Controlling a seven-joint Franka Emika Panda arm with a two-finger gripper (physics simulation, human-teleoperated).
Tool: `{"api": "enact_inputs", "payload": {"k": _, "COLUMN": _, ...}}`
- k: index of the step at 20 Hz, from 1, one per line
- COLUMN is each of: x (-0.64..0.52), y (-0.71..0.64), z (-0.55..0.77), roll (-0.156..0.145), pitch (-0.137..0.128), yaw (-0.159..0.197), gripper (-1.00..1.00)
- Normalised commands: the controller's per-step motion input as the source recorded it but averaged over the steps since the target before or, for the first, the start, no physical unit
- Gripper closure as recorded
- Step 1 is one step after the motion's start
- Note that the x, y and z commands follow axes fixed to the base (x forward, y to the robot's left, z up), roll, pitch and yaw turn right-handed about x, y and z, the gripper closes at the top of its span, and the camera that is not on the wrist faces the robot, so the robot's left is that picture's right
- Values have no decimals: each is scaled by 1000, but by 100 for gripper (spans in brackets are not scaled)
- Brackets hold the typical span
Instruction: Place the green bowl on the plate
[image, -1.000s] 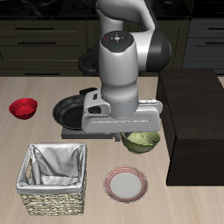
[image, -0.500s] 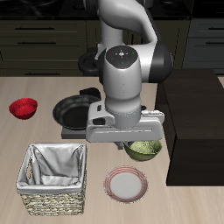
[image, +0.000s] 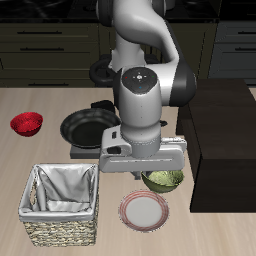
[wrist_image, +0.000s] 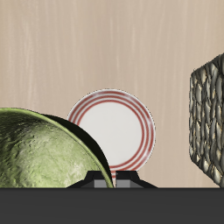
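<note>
Green bowl (image: 163, 180), clenched in the claw (image: 152, 172), has travelled forward across the worktop (image: 60, 95) and now hangs beside the plate (image: 145, 211); lowering remains.

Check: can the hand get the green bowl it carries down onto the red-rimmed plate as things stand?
Probably yes. The hand grips the olive-green bowl just behind the small white plate with the pinkish-red rim. The plate's face is bare. The woven basket stands beside it, apparently clear of the path.
</note>
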Motion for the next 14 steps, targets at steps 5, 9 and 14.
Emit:
{"api": "enact_inputs", "payload": {"k": 5, "x": 31, "y": -28, "z": -67, "roll": -2, "pitch": 2, "yaw": 2, "gripper": 100}}
{"api": "enact_inputs", "payload": {"k": 9, "x": 85, "y": -87, "z": -148, "roll": -17, "pitch": 1, "yaw": 4, "gripper": 100}}
{"api": "enact_inputs", "payload": {"k": 14, "x": 52, "y": -72, "z": -217, "roll": -19, "pitch": 26, "yaw": 7, "gripper": 100}}
